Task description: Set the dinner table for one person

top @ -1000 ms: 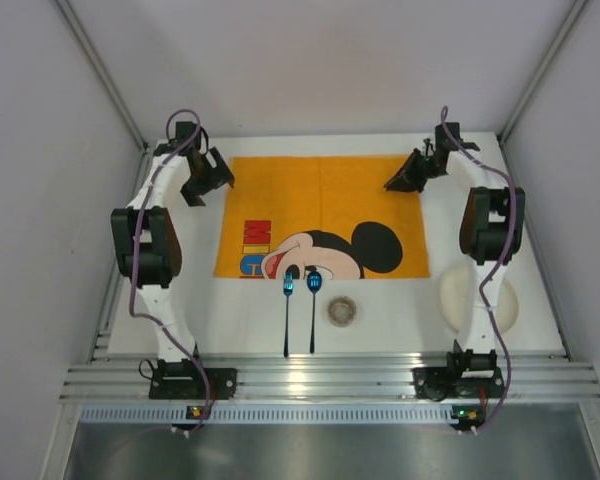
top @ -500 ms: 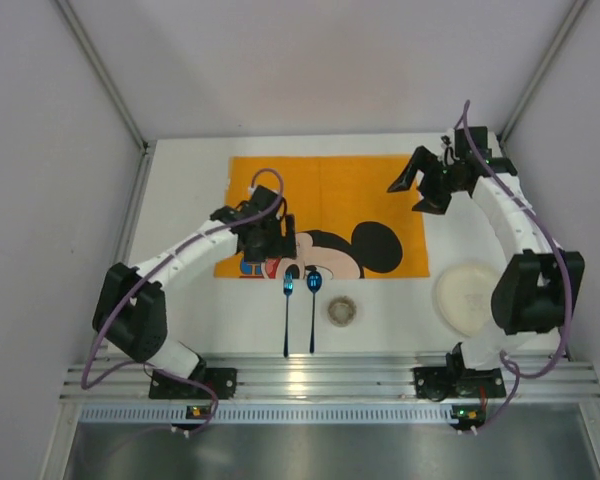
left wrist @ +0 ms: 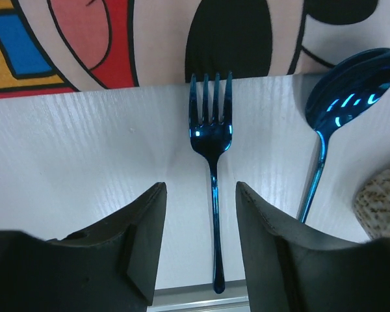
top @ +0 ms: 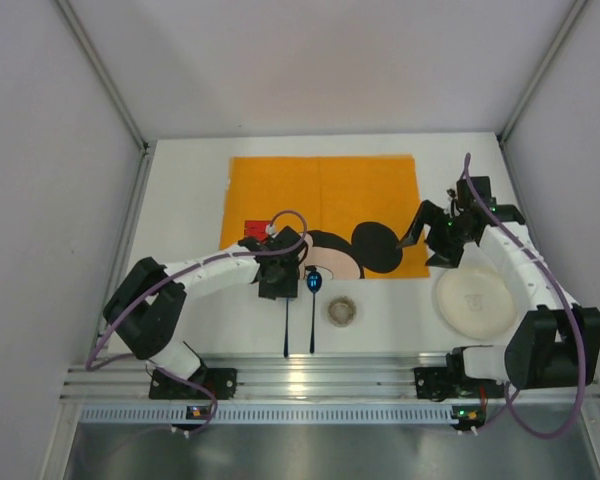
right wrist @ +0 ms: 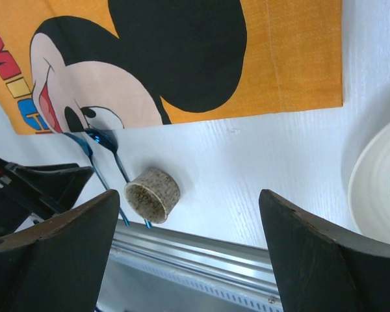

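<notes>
The white dinner table (top: 180,200) carries an orange Mickey Mouse placemat (top: 325,195). A blue fork (left wrist: 211,130) and a blue spoon (top: 313,283) lie side by side below the mat's near edge, handles toward the rail. My left gripper (left wrist: 200,188) hovers low over the fork (top: 286,330). Its fingers straddle the handle with a gap on both sides, so it is open and holds nothing. My right gripper (top: 435,235) is wide open and empty, above the mat's right edge, beside a white plate (top: 475,300).
A small speckled cup (top: 342,311) stands just right of the spoon and shows in the right wrist view (right wrist: 152,194). The ribbed aluminium rail (top: 330,375) runs along the near edge. Grey walls close in left, right and behind.
The left arm swung from the mat's far left corner down to the fork, and its jaws narrowed. The right arm came nearer from the far right corner, and its jaws opened wide.
</notes>
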You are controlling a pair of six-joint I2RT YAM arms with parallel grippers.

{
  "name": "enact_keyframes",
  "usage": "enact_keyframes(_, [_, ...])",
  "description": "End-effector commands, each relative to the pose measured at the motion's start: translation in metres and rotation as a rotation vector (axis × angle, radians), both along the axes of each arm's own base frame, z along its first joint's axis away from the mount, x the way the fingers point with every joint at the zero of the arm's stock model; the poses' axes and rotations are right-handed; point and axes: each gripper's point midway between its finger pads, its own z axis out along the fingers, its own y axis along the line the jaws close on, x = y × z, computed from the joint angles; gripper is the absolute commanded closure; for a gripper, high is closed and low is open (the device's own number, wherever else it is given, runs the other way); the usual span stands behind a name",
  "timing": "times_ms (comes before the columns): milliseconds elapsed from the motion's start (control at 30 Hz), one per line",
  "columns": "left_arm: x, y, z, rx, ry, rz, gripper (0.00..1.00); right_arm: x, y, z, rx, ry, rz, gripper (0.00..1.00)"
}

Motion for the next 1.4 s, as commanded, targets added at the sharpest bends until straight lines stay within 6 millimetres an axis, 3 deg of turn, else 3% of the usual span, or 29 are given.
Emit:
enact_keyframes(0, [0.003, -0.007, -0.005, -0.042, -0.020, 0.032, 0.48, -0.006, -0.005, 0.013, -0.034, -0.056, 0.001, 0.12])
enact_keyframes(100, [-0.001, -0.006, -0.014, -0.040, -0.007, 0.032, 0.50, -0.009, -0.007, 0.013, -0.040, -0.052, -0.001, 0.12])
enact_keyframes(267, [-0.006, -0.005, -0.026, -0.032, 0.014, 0.022, 0.63, -0.009, -0.006, 0.013, -0.040, -0.044, 0.002, 0.12])
enact_keyframes(467, [-0.012, -0.006, -0.039, -0.001, 0.029, 0.001, 0.68, -0.004, -0.006, 0.014, -0.042, -0.046, 0.003, 0.12])
enact_keyframes(600, [-0.019, 0.001, -0.055, 0.053, 0.068, 0.002, 0.87, -0.002, -0.007, 0.013, -0.045, -0.037, 0.004, 0.12])
enact_keyframes(800, [-0.028, 0.010, -0.072, 0.115, 0.115, -0.010, 1.00, -0.002, -0.008, 0.008, -0.052, -0.026, 0.007, 0.13])
enact_keyframes(900, [-0.022, 0.007, -0.053, 0.113, 0.098, -0.016, 1.00, 0.000, -0.007, 0.009, -0.052, -0.032, 0.008, 0.13])
enact_keyframes(967, [-0.008, -0.005, -0.024, 0.071, 0.041, -0.019, 1.00, 0.001, -0.008, 0.008, -0.054, -0.029, 0.008, 0.13])
enact_keyframes(1000, [-0.008, -0.001, -0.012, 0.086, 0.036, -0.023, 1.00, 0.002, -0.008, 0.007, -0.054, -0.029, 0.006, 0.13])
enact_keyframes(1033, [0.005, -0.010, 0.012, 0.051, -0.020, -0.024, 1.00, 0.004, -0.008, 0.008, -0.054, -0.036, 0.009, 0.13])
enact_keyframes(1100, [0.012, -0.008, 0.033, 0.069, -0.050, -0.027, 1.00, 0.005, -0.008, 0.007, -0.057, -0.036, 0.008, 0.13])
enact_keyframes(1200, [0.048, -0.012, 0.079, 0.071, -0.147, -0.043, 1.00, 0.008, -0.007, 0.004, -0.050, -0.035, 0.008, 0.13])
enact_keyframes(1367, [0.105, 0.006, 0.096, 0.070, -0.184, -0.031, 1.00, 0.015, -0.004, 0.001, -0.036, -0.036, 0.013, 0.11])
